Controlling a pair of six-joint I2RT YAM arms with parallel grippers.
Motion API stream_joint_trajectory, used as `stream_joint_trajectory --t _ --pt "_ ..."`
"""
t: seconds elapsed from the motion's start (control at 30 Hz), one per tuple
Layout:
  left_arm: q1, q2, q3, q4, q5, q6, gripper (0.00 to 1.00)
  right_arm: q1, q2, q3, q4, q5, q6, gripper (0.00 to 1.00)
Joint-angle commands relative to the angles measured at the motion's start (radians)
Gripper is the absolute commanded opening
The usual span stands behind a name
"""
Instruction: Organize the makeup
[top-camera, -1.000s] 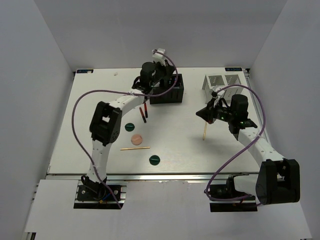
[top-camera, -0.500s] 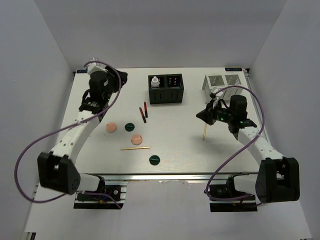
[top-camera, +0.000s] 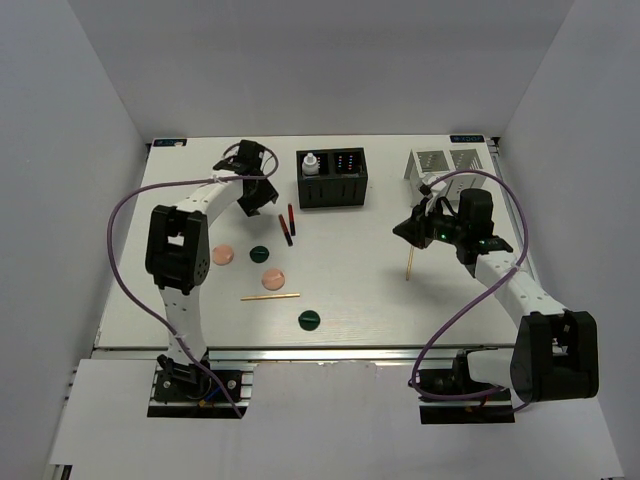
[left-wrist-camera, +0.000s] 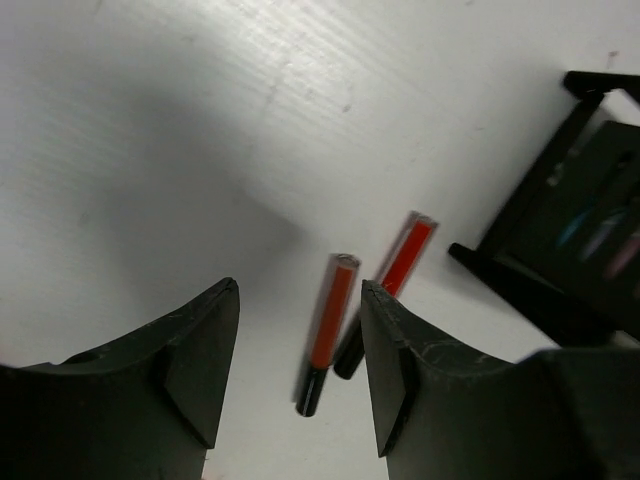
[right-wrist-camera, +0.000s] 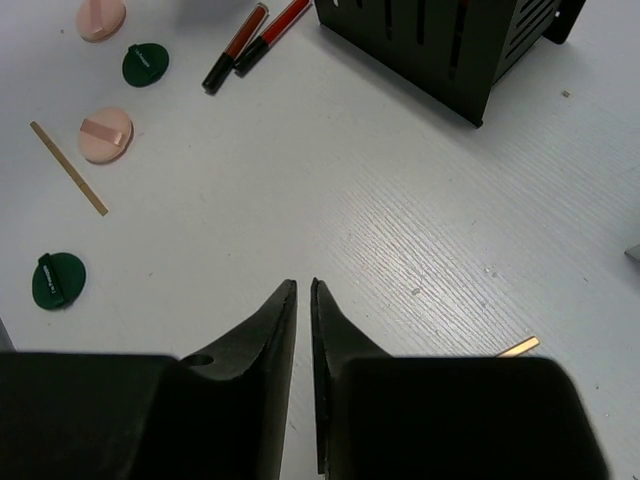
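Only the bottle (top-camera: 311, 162) sits in the black box (top-camera: 333, 190); pencils (top-camera: 288, 223), discs (top-camera: 260, 254) and sticks (top-camera: 270, 296) remain loose, left gripper (left-wrist-camera: 300, 360) wide and empty, right gripper (right-wrist-camera: 303, 300) nearly closed, empty.

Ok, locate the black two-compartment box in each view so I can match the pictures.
Top external: black box at the far middle of the table, a white bottle in its left compartment.
Left wrist: right edge, only its corner and side wall showing.
Right wrist: top, right of centre, cut off by the frame.
Shared landmark: the pair of red pencils lying on the table close to the box.
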Motion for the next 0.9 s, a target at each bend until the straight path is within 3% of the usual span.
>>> stream_joint_trajectory --t 0.0,0.53,0.87 --pt "-0.027 0.016 0.104 -0.077 0.000 0.050 0.62 -0.005 -0.027 0.004 0.030 0.012 0.021 0.17" --pt "-0.073 0.157 0.195 -0.140 0.009 0.081 0.58 -0.003 -0.017 -0.004 0.055 0.021 0.044 0.17" --pt "-0.098 0.220 0.227 -0.211 -0.012 0.110 0.49 -0.005 -0.023 -0.013 0.062 0.021 0.054 0.17"
